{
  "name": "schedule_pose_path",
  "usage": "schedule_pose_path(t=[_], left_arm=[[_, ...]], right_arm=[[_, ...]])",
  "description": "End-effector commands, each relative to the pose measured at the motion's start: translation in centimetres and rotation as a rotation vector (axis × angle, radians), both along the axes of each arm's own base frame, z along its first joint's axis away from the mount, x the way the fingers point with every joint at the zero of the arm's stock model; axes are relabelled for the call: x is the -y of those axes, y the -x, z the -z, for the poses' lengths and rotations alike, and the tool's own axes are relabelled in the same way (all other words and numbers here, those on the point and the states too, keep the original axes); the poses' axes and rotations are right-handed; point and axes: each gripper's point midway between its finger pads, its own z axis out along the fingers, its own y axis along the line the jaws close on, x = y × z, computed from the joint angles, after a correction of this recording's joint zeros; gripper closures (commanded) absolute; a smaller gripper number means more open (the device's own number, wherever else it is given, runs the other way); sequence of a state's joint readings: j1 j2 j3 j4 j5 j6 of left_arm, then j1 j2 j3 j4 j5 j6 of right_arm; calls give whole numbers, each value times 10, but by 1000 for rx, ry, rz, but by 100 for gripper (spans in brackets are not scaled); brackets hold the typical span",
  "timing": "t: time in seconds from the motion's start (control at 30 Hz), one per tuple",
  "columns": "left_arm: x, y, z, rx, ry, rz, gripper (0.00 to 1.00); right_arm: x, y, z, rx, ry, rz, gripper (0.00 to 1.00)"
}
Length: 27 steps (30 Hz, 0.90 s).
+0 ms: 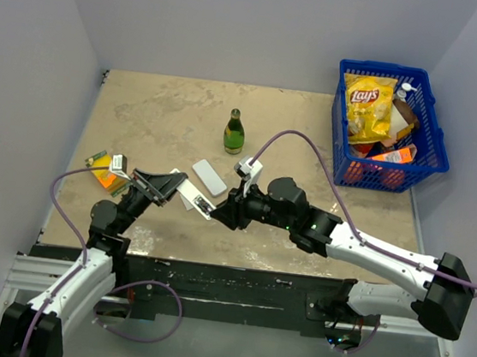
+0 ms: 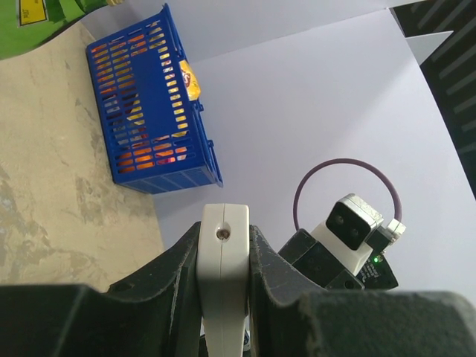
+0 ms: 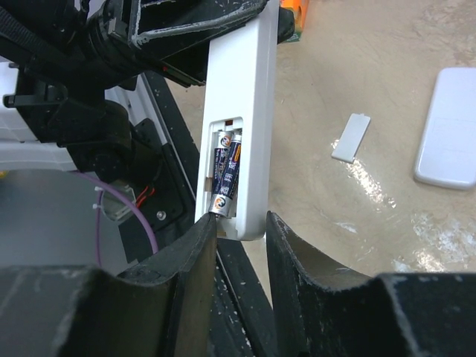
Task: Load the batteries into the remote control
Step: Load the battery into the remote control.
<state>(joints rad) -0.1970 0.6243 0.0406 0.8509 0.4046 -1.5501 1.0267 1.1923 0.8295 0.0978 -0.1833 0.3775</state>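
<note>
**Top view.** The left end effector [image 1: 178, 191] is closed on the remote control [image 1: 193, 197] and holds it off the counter [image 1: 160, 109] at centre front. The right end effector [image 1: 220, 213] meets the remote's free end from 4 o'clock. Its jaw state is not legible in this view. A second white bar [image 1: 209, 177] lies on the counter just at 1 o'clock of the remote. A green bottle [image 1: 235, 132] stands at 12 o'clock, and a blue basket [image 1: 388, 131] sits well apart at 2 o'clock.

**Left wrist view.** Both fingers [image 2: 178, 275] press the remote's broad faces. Only the remote's plain end face shows, with the basket behind it at 11 o'clock.

**Right wrist view.** This view shows the open compartment, where both batteries [image 3: 226, 175] lie side by side, lengthwise. Whether they are fully seated cannot be told. The right end effector's jaws stand apart, flanking the remote's lower end, and contact cannot be confirmed. A small battery cover [image 3: 351, 137] lies loose on the counter at 3 o'clock of the remote, with the white bar beyond it.
</note>
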Motion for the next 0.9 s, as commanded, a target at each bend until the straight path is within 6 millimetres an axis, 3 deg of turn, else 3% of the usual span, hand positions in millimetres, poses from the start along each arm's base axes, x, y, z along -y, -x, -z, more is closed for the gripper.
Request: schedule_pose_path(t=[0.0,0.33,0.87], left_arm=[[3,11,-18,73,18,38,100],[-1,5,-8,19,38,5,100],[0,3,-6,7,33,7,100]], right_arm=[[-4,-7,-23,46,-40,6,64],[8,0,-21,44,-7,1,60],[5,1,-46,72,-75,-11,59]])
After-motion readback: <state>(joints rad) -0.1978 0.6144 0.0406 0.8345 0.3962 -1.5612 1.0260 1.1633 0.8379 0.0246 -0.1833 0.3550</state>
